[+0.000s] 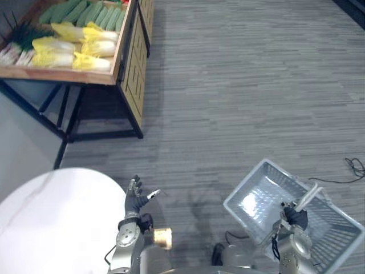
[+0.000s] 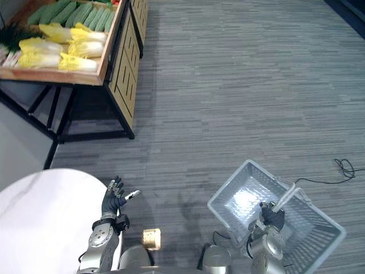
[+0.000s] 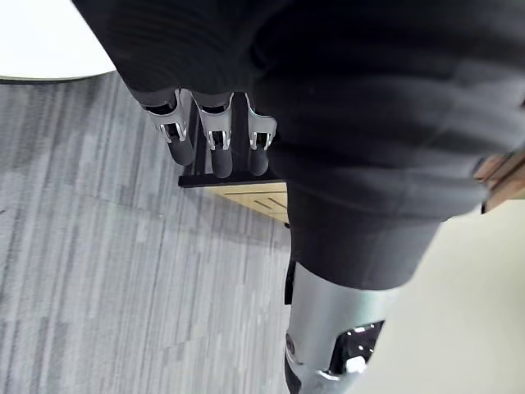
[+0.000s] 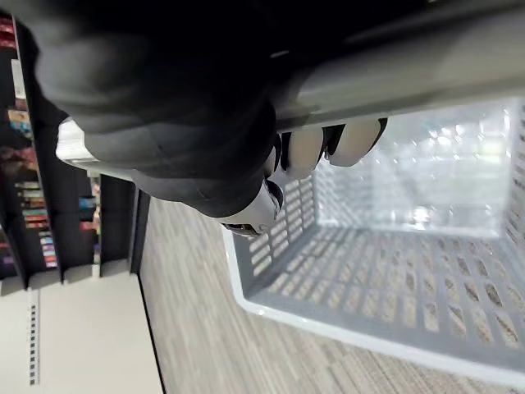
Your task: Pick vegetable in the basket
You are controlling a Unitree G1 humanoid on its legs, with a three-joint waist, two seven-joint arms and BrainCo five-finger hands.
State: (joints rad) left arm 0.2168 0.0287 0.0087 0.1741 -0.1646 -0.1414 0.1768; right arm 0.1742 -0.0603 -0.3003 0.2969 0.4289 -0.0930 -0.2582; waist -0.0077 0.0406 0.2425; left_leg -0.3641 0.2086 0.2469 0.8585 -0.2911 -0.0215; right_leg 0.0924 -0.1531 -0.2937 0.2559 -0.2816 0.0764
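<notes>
A grey plastic basket point(image 1: 259, 197) hangs at the lower right, empty inside point(image 4: 426, 246). My right hand point(image 1: 295, 217) is curled round the basket's handle point(image 4: 426, 70). My left hand point(image 1: 136, 200) is held out open at the lower left, over the floor beside a white round table, with nothing in it; its straight fingers point(image 3: 215, 139) show in the left wrist view. The vegetables lie far off in a wooden crate stand point(image 1: 117, 57) at the upper left: yellow-white cabbages point(image 1: 74, 48) in front and green cucumbers point(image 1: 85, 11) behind them.
A white round table point(image 1: 51, 220) takes the lower left corner. The wooden stand rests on a black metal frame point(image 1: 85, 123) with wooden side panels. Grey striped carpet point(image 1: 245, 91) spreads between me and the stand. Green leafy bunches point(image 1: 17, 40) lie at the crate's left end.
</notes>
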